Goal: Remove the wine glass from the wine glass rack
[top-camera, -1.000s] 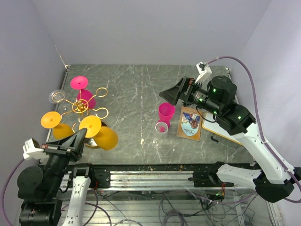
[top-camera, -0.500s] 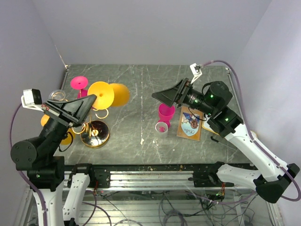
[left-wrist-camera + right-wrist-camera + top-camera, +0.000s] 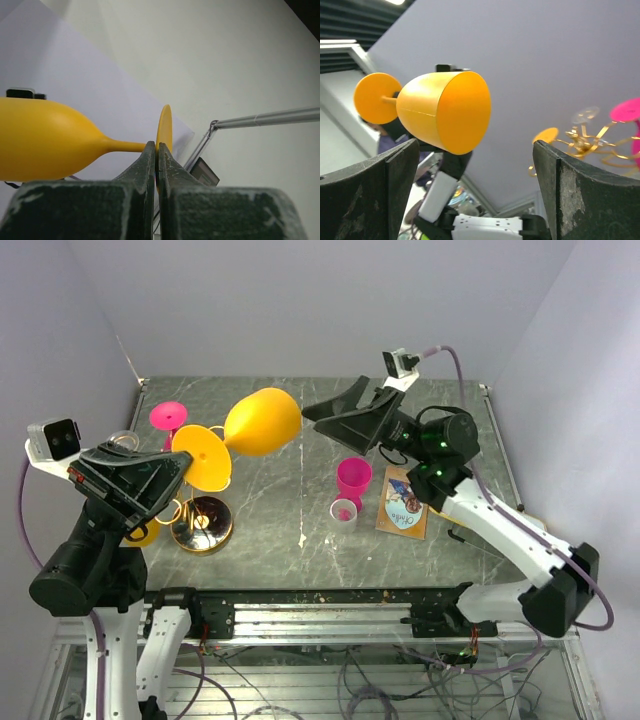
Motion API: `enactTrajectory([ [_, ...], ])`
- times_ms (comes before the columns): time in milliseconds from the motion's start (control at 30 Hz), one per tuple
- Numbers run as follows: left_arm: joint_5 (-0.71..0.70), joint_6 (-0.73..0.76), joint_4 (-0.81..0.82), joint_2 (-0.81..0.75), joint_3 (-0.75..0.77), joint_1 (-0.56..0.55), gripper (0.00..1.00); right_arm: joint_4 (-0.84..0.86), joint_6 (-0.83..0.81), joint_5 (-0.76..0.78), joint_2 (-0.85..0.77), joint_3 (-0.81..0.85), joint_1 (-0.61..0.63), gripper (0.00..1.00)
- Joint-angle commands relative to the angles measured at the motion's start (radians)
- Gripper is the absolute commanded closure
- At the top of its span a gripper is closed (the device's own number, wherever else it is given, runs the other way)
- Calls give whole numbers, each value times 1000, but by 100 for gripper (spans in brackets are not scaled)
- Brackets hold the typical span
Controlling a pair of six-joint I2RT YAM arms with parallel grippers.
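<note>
The left gripper point(image 3: 156, 150) is pinched shut on the thin edge of the wine glass's foot, holding the orange wine glass point(image 3: 262, 422) sideways in the air, bowl pointing toward the right arm. The glass hangs clear of the wine glass rack point(image 3: 200, 525), which stands below and to the left with a pink glass point(image 3: 168, 416) on its far side. The right gripper point(image 3: 322, 412) is moving in near the bowl's mouth, its jaws spread wide and holding nothing. To me the removal looks done. What remains is a handover or a set-down, and on so slim a hold either needs slow, steady motion.
</note>
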Motion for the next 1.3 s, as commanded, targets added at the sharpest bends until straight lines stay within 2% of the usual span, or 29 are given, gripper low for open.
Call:
enactTrajectory([
  [0,7,-86,198,6,-11,-4,93,346,174,-94,79,58,48,7],
  [267,-17,-150,266,-7,-72,-4,93,507,197,-112,182,160,198,24],
  [367,-22,-155,271,-13,-80,-4,93,500,160,-99,178,169,230,30],
  [600,-36,-171,295,-8,-84,-5,93,546,155,-44,138,123,240,77],
  [733,-33,-146,248,-20,-88,-5,91,612,197,-37,136,119,244,96],
  [800,-32,-112,184,-46,-86,-5,82,631,211,-36,131,119,244,100],
  [900,-35,-9,3,-95,-65,-5,60,599,192,-14,100,93,243,100],
  [967,-30,70,-153,-123,-39,-4,42,551,146,10,57,61,243,100],
  [1067,-28,193,-361,-157,9,-4,22,422,45,72,-30,3,244,100],
  [1133,-37,265,-487,-175,34,-4,16,287,-52,157,-95,-29,244,100],
  [1267,-74,370,-690,-210,61,-4,11,-139,-226,393,-225,-18,244,100],
])
